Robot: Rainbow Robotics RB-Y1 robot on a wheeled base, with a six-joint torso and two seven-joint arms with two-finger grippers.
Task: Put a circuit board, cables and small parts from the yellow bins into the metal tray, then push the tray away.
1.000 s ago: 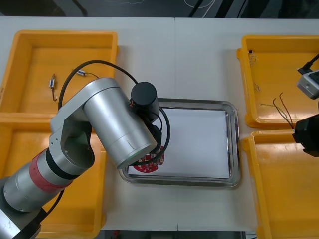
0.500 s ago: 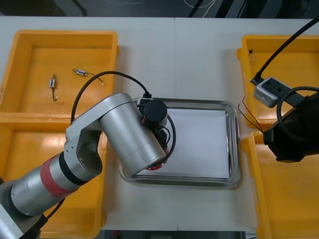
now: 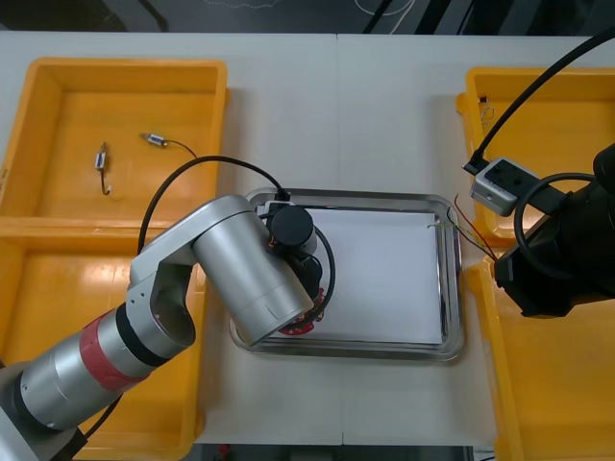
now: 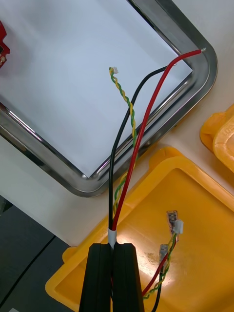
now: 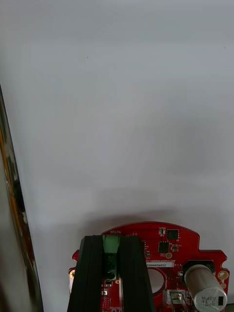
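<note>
The loading step was in hand, both arms at the tray (image 3: 452,288) at once. The left gripper (image 5: 111,241) was clamped on the board (image 5: 168,248), its black fingers pinching the green connector block at the board's edge; the board sat low over the tray's white floor, at the near left corner. The right gripper (image 4: 113,248) was clenched on the cables (image 4: 139,131), a thin bundle of one red, one black and one twisted yellow-green strand, whose free ends reached across the tray's right rim while the gripper itself hung above the near right bin (image 4: 195,195). Next, I judge, the left gripper needed only to let go and lift clear, and the right needed to carry farther inward before releasing, or the limp strands could drape over the rim. The tray was shiny metal with rounded corners and a raised lip; the board was a flat red disc with a centre hole and a stubby silver cylinder. Small metal parts (image 3: 101,168) lay in the far left bin (image 3: 58,115) on the pale worktop (image 3: 384,115).
</note>
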